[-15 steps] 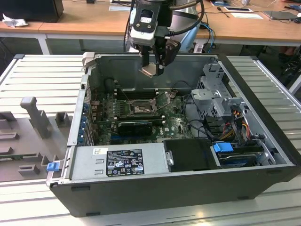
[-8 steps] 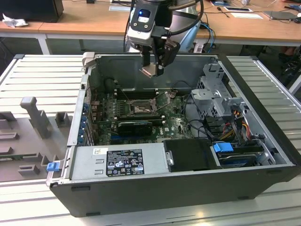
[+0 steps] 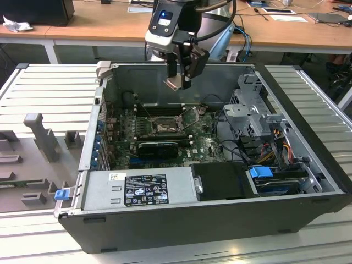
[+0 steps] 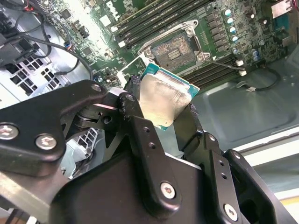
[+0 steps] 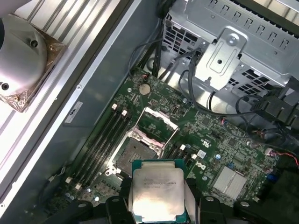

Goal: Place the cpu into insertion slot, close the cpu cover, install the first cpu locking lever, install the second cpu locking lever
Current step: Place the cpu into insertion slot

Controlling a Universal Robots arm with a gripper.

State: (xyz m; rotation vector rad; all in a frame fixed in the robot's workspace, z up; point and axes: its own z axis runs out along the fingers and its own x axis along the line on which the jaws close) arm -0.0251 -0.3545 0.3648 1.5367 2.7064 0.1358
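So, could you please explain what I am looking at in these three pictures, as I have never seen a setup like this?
Gladly. The exterior view looks from outside at a robot arm whose gripper hangs over an open computer case, which lies on a ribbed grey table. The other two pictures come from cameras riding on the arm's wrist, looking down past the gripper into the case. The gripper pinches a small square silver-topped chip by its edges, in the air above the green board. On that board sits the square socket meant for the chip. It is empty, and its metal cover appears swung up out of the way. So the chip has not yet been placed.
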